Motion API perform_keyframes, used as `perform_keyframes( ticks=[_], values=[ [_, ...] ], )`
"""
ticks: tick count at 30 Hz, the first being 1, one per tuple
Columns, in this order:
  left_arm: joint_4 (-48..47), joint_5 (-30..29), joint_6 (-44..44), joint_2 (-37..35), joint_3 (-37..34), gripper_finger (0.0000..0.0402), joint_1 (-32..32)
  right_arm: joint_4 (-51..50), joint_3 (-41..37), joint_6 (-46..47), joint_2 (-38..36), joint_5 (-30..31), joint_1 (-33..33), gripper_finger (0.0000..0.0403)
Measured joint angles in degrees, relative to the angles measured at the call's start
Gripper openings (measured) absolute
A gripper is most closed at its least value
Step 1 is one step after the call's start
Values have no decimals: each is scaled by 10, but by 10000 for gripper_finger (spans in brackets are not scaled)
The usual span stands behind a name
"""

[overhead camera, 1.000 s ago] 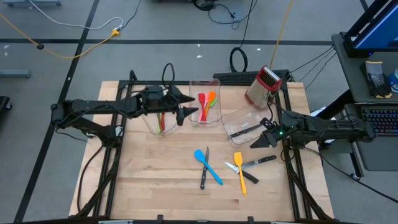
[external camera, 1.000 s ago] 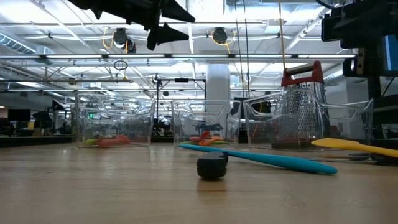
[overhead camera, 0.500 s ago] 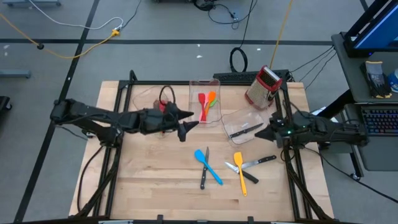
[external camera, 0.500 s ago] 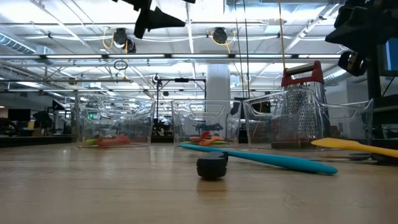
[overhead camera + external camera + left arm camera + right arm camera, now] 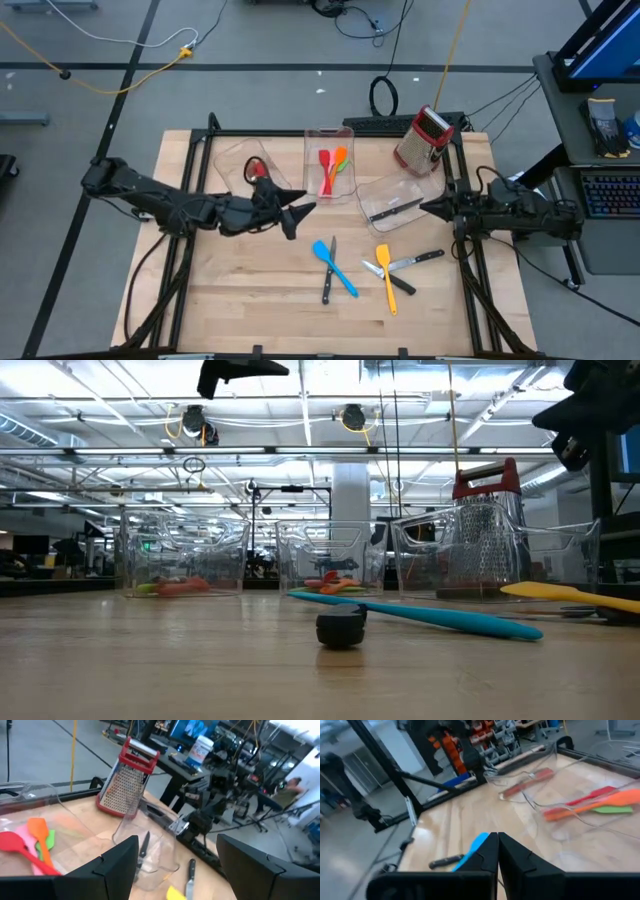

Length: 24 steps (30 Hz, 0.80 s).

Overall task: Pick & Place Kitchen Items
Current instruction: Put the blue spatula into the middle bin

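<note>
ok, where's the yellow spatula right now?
In the high view the yellow spatula lies loose on the table's front right part, between the blue spatula and a black-handled knife, in front of the right-hand clear bin.

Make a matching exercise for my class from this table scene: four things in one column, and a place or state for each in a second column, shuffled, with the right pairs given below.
Things
1. blue spatula
2. box grater
3. left gripper
4. right gripper

Places or states
A. shut, at the right edge of the table
B. lying on the bare wood, crossed by a black-handled knife
C. open, empty, above the table in front of the bins
D. standing at the far right corner of the table

Pairs: 1-B, 2-D, 3-C, 4-A
</note>
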Motion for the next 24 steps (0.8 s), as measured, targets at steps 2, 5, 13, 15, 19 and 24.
perform_keyframes(
  ticks=[2,5,13,15,19,24],
  values=[
    [-2,-6,1,12,14,273,-3,-12,0,-12,1,12,0,4],
    [-1,-8,2,48,49,273,-4,-10,0,-16,4,29,0,4],
    [-138,34,-70,166,205,273,-4,-9,0,-18,2,27,0,2],
    [-214,54,-118,197,255,273,-4,-9,0,-18,2,27,0,2],
    [-361,107,-248,260,349,273,-4,-6,0,-25,2,27,0,4],
    [-461,196,-427,314,411,273,-1,-5,0,-27,2,26,0,4]
  ],
)
